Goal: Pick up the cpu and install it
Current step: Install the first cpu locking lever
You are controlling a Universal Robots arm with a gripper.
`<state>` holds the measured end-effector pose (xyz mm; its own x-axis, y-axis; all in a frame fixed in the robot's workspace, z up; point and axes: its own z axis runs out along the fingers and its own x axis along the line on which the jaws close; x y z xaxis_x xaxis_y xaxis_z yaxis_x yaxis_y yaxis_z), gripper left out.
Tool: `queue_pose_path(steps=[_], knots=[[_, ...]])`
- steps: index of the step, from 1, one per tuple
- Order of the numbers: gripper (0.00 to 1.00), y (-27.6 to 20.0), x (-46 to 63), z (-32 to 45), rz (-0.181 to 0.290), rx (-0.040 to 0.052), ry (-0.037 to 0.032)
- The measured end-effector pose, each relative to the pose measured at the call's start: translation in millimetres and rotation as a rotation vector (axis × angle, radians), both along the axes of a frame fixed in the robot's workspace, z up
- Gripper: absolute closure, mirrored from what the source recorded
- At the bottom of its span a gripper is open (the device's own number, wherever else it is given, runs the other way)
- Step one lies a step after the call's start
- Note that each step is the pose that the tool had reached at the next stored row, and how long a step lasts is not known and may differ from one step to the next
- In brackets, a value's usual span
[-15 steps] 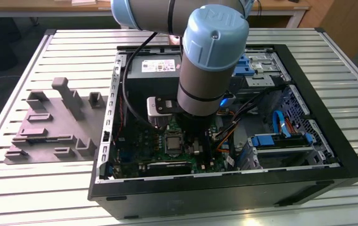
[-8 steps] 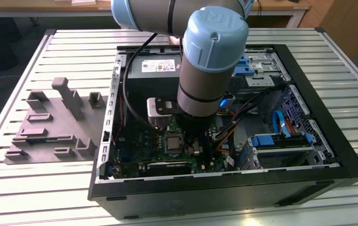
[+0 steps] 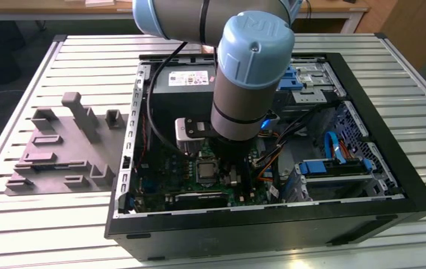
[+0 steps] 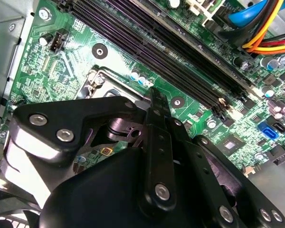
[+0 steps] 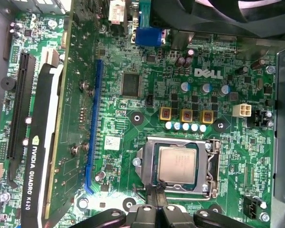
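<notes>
Black gripper (image 5: 155,202) parts sit closest to us in both wrist views, with linkages and silver screws in the foreground of the second wrist view. In the first wrist view we see its fingertips (image 5: 154,194) drawn together into a narrow point with nothing between them, just at the edge of the metal socket frame (image 5: 142,164).

Just past the tips lies the chip (image 5: 177,164), a small silvery square with a pale rim. It lies flat inside the socket, level with the frame, and we see nothing gripping it. The fingertips are beside it, at the frame's edge; whether they touch the frame we cannot tell.

Around the socket spreads the green circuit board (image 5: 118,123). A row of pale blue capacitors (image 5: 185,127) stands just beyond the socket, and three square tan-and-red parts (image 5: 186,115) lie past those. Farther off runs a long blue slot (image 5: 92,128), and beyond it a graphics card (image 5: 42,142) stands on edge.

In the exterior view, the grey and pale blue arm (image 3: 246,84) reaches straight down into the open black computer case (image 3: 272,224), over the middle of the board. The case rests on a slatted metal table (image 3: 71,67). Close beside it, toward the exterior view's left, a dull grey plastic fixture (image 3: 63,148) with upright blocks lies on the same table.
</notes>
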<state>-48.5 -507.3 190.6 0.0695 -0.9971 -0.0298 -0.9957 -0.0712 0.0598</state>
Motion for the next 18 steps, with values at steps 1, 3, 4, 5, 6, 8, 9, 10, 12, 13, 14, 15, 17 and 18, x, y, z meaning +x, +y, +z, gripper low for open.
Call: queue_pose_path(steps=[1,3,4,5,6,8,9,10,12,13,14,15,17,18], knots=[[0.89,0.0,0.0,-0.2,0.000,-0.0001,0.0001],[0.89,0.0,0.0,-0.5,0.000,0.0002,0.0001],[0.89,0.0,0.1,-0.6,0.000,0.0004,0.0001],[0.89,0.0,0.3,-0.7,0.000,0.0005,0.0001],[0.89,0.0,0.6,-0.7,0.000,0.0007,0.0001],[0.89,0.0,1.6,-0.8,0.000,0.0008,-0.0001],[0.89,0.0,2.0,-0.8,0.000,0.0009,-0.0002],[0.89,0.1,2.3,-0.9,0.000,0.0009,-0.0002],[0.89,0.1,2.5,-1.4,0.000,0.0006,-0.0001],[0.89,0.1,2.6,-1.7,0.000,0.0004,0.0000],[0.89,0.0,2.6,-2.1,0.000,0.0002,0.0001],[0.89,0.0,2.7,-2.4,0.000,0.0002,0.0001],[0.89,0.0,2.8,-3.1,0.000,0.0004,0.0000],[0.89,0.0,2.9,-3.4,0.000,0.0005,-0.0001]])
